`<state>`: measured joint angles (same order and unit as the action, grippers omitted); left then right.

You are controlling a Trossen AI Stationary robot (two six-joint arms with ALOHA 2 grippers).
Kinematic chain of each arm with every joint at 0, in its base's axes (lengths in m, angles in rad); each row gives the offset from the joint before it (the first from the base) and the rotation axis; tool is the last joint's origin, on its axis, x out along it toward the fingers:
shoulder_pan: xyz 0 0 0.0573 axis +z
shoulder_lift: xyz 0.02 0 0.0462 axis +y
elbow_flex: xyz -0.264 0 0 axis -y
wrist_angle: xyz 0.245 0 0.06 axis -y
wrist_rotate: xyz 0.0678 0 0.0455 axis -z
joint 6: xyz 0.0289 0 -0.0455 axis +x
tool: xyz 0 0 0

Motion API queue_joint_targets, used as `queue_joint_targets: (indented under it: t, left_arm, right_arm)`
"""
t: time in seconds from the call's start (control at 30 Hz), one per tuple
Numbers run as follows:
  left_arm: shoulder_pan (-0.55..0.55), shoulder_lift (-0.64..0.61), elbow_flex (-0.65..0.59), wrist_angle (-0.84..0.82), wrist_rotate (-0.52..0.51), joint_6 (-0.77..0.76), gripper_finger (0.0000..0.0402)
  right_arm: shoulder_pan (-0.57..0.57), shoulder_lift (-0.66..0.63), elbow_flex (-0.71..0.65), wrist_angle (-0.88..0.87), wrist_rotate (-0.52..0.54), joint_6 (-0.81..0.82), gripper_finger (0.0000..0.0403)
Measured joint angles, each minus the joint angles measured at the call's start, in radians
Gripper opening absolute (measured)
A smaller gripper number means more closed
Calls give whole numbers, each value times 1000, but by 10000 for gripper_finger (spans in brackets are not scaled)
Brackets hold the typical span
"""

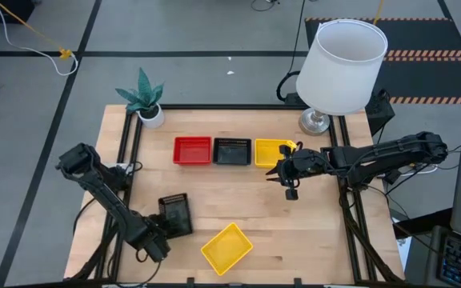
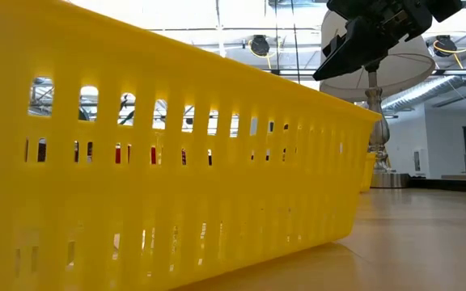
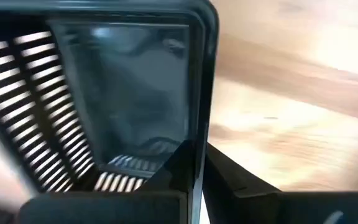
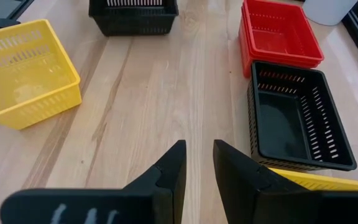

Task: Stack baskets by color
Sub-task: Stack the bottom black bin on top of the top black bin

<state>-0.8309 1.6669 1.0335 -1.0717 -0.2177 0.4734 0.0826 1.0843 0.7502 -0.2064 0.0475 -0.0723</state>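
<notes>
Three baskets stand in a row at the far middle of the table: red [image 1: 192,150], black [image 1: 232,150] and yellow [image 1: 272,152]. Another black basket [image 1: 176,214] is at the near left, with my left gripper [image 1: 158,238] shut on its wall. A loose yellow basket [image 1: 226,248] rests on its bottom by the near edge and fills the low view [image 2: 176,162]. My right gripper [image 1: 290,180] hovers just near of the row's yellow basket, its fingers [image 4: 199,158] a little apart with nothing between them. My left gripper pinches the black basket's side wall [image 3: 199,124] at the rim, on the basket's near-left side. One finger [image 3: 166,174] is inside the basket and the other finger [image 3: 241,186] is outside. The fingers come steeply from above. Whether the basket is lifted does not show.
A white lampshade on its stand [image 1: 342,68] is at the far right corner, and a potted green plant [image 1: 144,100] at the far left. Bare wood [image 1: 238,196] lies between the row and the near baskets.
</notes>
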Motion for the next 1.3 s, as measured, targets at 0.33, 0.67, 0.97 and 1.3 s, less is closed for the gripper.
queue_joint_targets:
  t: [0.33, 0.67, 0.97, 1.3]
  left_arm:
    - [114, 0, 191, 28, -303, -191, 15]
    - [289, -1, 344, 128, -527, -414, 15]
    - [498, -1, 449, 398, -546, -378, 14]
    - [686, -1, 554, 536, -367, -378, 15]
  right_arm:
    - [0, 0, 0, 0, 2, 26, 73]
    - [40, 0, 43, -129, 3, 60, 73]
    - [64, -73, 86, -314, 62, 116, 73]
    - [65, -216, 87, -393, 61, 166, 73]
